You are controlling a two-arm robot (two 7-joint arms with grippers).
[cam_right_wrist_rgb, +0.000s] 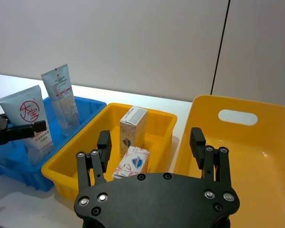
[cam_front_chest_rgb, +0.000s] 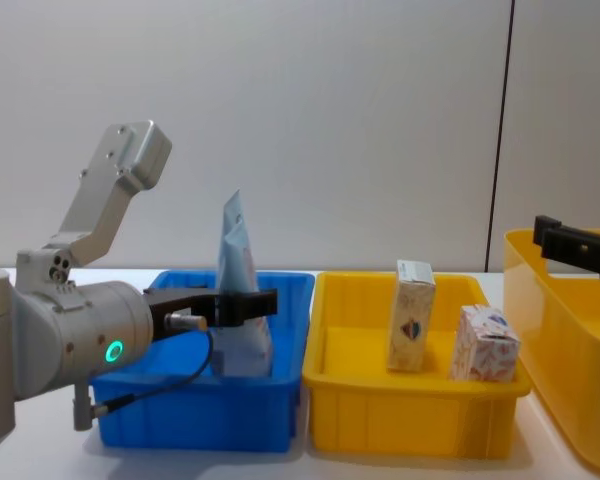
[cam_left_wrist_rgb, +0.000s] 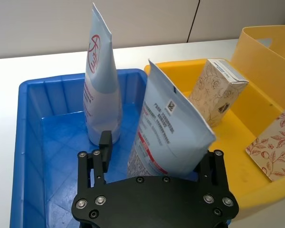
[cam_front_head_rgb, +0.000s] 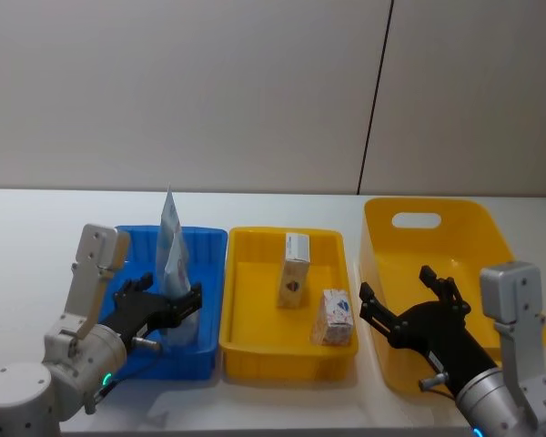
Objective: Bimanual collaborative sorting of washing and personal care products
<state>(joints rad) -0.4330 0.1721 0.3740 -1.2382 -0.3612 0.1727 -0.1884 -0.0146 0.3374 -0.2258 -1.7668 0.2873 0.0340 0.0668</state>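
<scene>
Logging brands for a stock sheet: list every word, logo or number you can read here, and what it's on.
"大宝" in a red ring: on the pale blue tube between the left gripper's open fingers, in the blue tray.
Fine print on that tube and on the second tube: too small to read.
Upright carton and leaning carton: blue-red emblem, wording unreadable.

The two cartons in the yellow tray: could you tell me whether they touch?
Apart. The chest view shows a clear gap between the taller carton and the shorter carton.
</scene>
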